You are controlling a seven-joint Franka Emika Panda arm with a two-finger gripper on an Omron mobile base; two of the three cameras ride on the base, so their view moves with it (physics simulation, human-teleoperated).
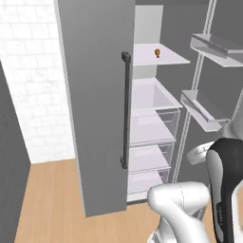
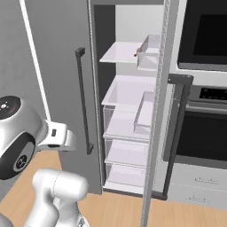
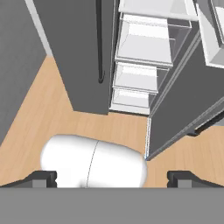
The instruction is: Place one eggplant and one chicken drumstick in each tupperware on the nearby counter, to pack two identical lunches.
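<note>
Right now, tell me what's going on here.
The robot arm stands before an open fridge and handles nothing. Its gripper is open and empty, pointing down at the wood floor. One small orange-brown item sits on the upper fridge shelf; it is too small to identify. The drawers below look empty. No packing has started.

The fridge door (image 1: 95, 95) is rendered in flat mid grey, with a black handle (image 1: 126, 109). The shelves (image 1: 159, 54) and drawers (image 1: 152, 126) inside are shown in white and clear. A small orange item (image 1: 157, 52) is seen on the top shelf. The floor (image 1: 47, 199) is given a light wood grain, the wall (image 1: 33, 71) white brick.
</note>
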